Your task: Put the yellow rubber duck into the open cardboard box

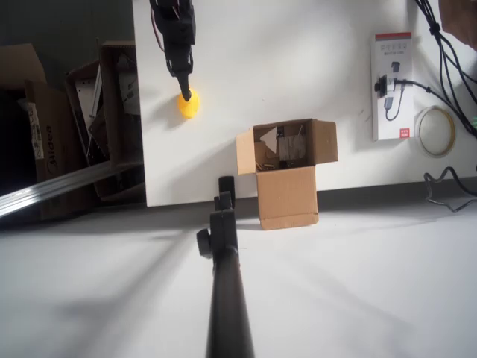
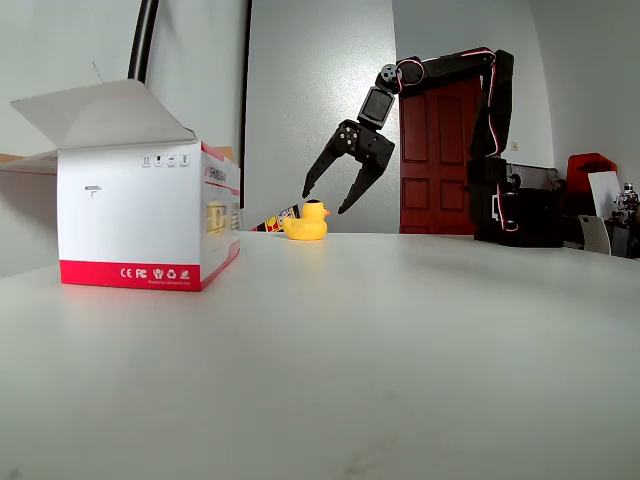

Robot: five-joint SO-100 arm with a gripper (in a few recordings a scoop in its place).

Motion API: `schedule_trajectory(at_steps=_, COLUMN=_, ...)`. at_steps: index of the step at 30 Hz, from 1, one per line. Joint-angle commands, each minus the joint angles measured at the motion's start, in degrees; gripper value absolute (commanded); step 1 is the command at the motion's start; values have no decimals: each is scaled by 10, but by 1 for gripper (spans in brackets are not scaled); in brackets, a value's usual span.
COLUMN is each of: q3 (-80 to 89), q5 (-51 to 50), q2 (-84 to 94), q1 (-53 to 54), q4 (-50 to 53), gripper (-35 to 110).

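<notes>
1. We see the tool (image 2: 333, 197) hanging over the white surface (image 2: 400, 330) with its two fingers partly open and pointing down; nothing is held between them.
2. In the fixed view the yellow rubber duck (image 2: 307, 221) sits upright on the surface, just below the spread fingers, its orange beak facing right.
3. From this angle we cannot tell whether a fingertip touches the duck; the left finger ends near its head.
4. In the overhead view the tool (image 1: 184, 88) reaches down from the top edge, and its dark tip overlaps the upper part of the yellow rubber duck (image 1: 188, 107).
5. The duck lies on the bare surface (image 1: 283, 67), to the left of and slightly above the open cardboard box (image 1: 286, 175), well apart from it.
6. The open cardboard box stands at the near edge of the surface in the overhead view, its flaps folded outward and pale scraps visible inside.
7. A white carton with a red base (image 2: 150, 220) stands on the left of the fixed view, its top flap raised; in the overhead view it lies at the right side of the surface (image 1: 392, 86), with black cables (image 1: 440, 45) running past it.
8. A roll of tape (image 1: 435, 130) lies just right of that carton in the overhead view.
9. Darker cartons of clutter (image 1: 97, 127) sit off the left edge of the surface.
</notes>
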State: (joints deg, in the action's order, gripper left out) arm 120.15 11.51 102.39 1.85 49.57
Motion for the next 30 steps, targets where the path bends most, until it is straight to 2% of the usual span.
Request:
schedule_trajectory(at_steps=1, q3=-27, q5=-4, q2=-4, q1=-12, q4=-8, gripper=26)
schedule_trajectory(at_steps=30, q3=-72, q5=-5, q2=-80, q1=13, q4=-25, gripper=22)
